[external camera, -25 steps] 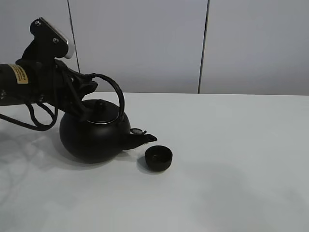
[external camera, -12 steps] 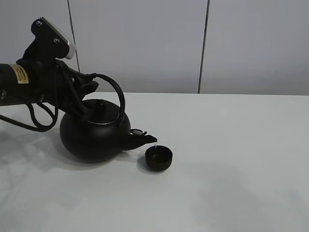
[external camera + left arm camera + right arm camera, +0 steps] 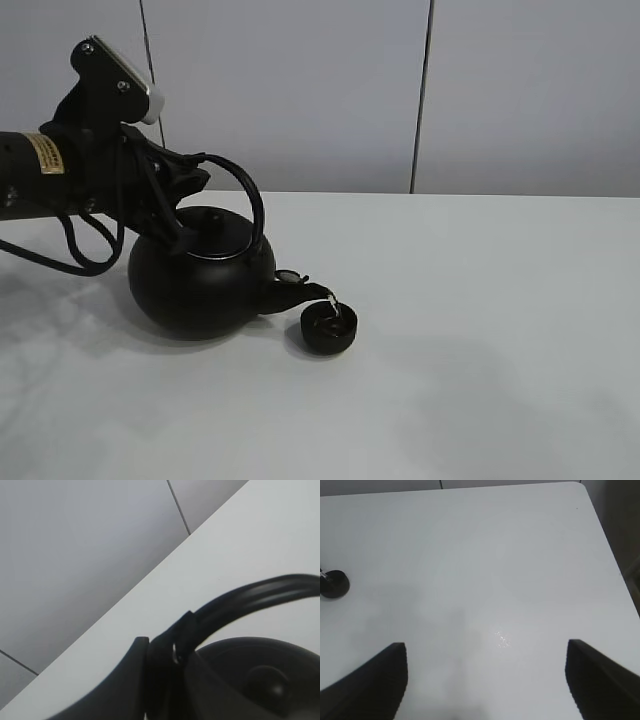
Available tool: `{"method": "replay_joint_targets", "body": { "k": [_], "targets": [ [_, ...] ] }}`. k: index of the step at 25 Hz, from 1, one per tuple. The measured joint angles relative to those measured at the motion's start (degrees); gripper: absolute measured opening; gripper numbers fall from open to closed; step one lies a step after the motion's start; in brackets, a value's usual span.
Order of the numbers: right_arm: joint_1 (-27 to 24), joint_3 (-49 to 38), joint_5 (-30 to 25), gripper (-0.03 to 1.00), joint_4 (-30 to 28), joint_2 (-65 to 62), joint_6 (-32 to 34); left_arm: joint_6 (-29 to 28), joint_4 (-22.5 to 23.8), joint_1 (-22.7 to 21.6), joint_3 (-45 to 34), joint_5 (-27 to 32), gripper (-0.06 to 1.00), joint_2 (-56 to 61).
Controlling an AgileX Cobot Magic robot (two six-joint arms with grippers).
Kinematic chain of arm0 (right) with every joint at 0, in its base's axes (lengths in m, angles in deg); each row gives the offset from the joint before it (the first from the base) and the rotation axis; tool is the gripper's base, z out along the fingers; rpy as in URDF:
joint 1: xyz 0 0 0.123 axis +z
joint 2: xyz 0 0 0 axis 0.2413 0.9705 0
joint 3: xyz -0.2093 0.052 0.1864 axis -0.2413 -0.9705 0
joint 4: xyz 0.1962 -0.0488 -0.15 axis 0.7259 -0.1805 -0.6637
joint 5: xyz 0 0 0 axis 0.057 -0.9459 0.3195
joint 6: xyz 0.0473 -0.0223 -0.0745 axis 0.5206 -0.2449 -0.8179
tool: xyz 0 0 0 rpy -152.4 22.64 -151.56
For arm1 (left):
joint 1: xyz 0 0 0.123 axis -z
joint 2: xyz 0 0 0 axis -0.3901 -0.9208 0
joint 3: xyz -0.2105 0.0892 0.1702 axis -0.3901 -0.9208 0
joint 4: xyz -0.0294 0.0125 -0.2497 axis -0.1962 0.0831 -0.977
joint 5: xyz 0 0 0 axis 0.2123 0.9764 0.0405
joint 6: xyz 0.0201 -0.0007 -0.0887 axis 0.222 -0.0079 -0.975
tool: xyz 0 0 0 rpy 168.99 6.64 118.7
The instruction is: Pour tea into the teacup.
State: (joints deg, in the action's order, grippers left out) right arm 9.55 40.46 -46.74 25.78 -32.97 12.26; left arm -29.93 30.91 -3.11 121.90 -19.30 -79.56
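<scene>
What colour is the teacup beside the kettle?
The teacup is black; the exterior high view shows it best.

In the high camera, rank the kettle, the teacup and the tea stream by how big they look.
1. kettle: by far the largest.
2. teacup: tiny beside it.
3. tea: only a thin, pale trickle from the spout into the cup.
</scene>
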Motion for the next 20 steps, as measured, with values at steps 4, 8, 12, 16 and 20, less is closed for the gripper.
{"method": "replay_joint_targets", "body": {
  "k": [4, 8, 12, 16, 20],
  "targets": [
    [0.0, 0.0, 0.0, 0.59, 0.0, 0.0, 0.0, 0.0, -0.1, 0.0, 0.0, 0.0, 0.11, 0.0],
    [0.0, 0.0, 0.0, 0.59, 0.0, 0.0, 0.0, -0.9, -1.3, 0.0, 0.0, 0.2, 0.11, 0.0],
    [0.0, 0.0, 0.0, 0.59, 0.0, 0.0, 0.0, -5.1, -1.9, 0.0, 0.0, 0.8, 0.11, 0.0],
    [0.0, 0.0, 0.0, 0.59, 0.0, 0.0, 0.0, -10.8, -2.8, 0.0, 0.0, 0.4, 0.11, -0.2],
    [0.0, 0.0, 0.0, 0.59, 0.0, 0.0, 0.0, -13.5, -7.4, 0.0, -0.8, -4.0, 0.11, -0.2]
  ]
}}
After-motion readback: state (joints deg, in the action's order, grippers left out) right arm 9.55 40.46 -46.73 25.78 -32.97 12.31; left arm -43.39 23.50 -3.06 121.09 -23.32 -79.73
